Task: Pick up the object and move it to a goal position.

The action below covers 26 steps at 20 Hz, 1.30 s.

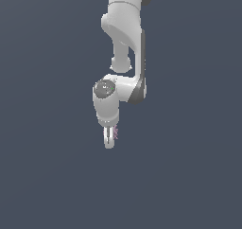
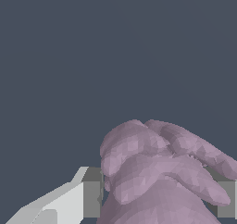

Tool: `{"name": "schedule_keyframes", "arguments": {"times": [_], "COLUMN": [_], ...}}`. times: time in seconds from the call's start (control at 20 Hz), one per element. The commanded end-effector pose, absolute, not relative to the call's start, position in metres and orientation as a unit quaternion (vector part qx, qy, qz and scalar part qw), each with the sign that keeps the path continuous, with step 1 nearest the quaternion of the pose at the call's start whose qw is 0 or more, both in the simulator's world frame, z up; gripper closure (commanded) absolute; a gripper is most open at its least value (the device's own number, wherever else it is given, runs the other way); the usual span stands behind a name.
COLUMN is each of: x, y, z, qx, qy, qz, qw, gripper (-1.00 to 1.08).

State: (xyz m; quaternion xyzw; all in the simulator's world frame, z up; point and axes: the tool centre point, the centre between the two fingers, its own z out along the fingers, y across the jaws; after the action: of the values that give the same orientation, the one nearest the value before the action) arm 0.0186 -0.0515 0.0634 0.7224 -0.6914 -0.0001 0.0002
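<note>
Object [image 2: 157, 172]: mauve-pink lobed clump, sitting between the gripper [image 2: 159, 195] fingers. In the wrist view it fills the gap, grey pads [image 2: 92, 193] on both sides pressed against it. Reads as clamped on the object, not open.

In the exterior view only a sliver of pink [image 1: 115, 133] shows beside the fingertips of the gripper [image 1: 110, 139], on the exterior view's right of them. Arm [image 1: 125, 43] is bent, its lower part jogging left, wrist vertical. Can't tell whether the object is lifted or resting on the floor: flat grey background [image 1: 42, 176], no shadow or contact cue. No goal marker visible in either view.

Risks, as I judge them:
- Lobes are ribbed and uneven, so pad contact is likely on ridges, not flats. Could rotate or squirt out under a fast move.
- Most of the clump bulges out past the pads; the grip looks off-centre, so it may pivot on acceleration.
- With no goal visible, overshoot can't be checked from here.

Writing/labels: none readable. No brand marks on arm, gripper or object.
</note>
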Motion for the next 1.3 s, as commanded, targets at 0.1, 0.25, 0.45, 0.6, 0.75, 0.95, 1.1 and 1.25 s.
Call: {"name": "schedule_keyframes", "arguments": {"times": [0.1,0.25,0.45,0.6,0.75,0.95,1.1,1.25], "x": [0.018,0.018,0.017,0.017,0.017,0.018,0.019,0.020], "y": [-0.038,-0.026,-0.006,0.010,0.026,0.047,0.060,0.071], "z": [0.090,0.115,0.156,0.189,0.222,0.264,0.291,0.311], "qx": [0.723,0.722,0.722,0.722,0.722,0.722,0.722,0.722], "qy": [-0.691,-0.692,-0.692,-0.692,-0.692,-0.692,-0.692,-0.692], "qz": [0.000,0.000,0.000,0.000,0.001,0.001,0.001,0.001], "qw": [0.000,0.000,0.000,0.000,0.001,0.001,0.001,0.001], "gripper": [1.08,1.08,1.08,1.08,1.08,1.08,1.08,1.08]}}
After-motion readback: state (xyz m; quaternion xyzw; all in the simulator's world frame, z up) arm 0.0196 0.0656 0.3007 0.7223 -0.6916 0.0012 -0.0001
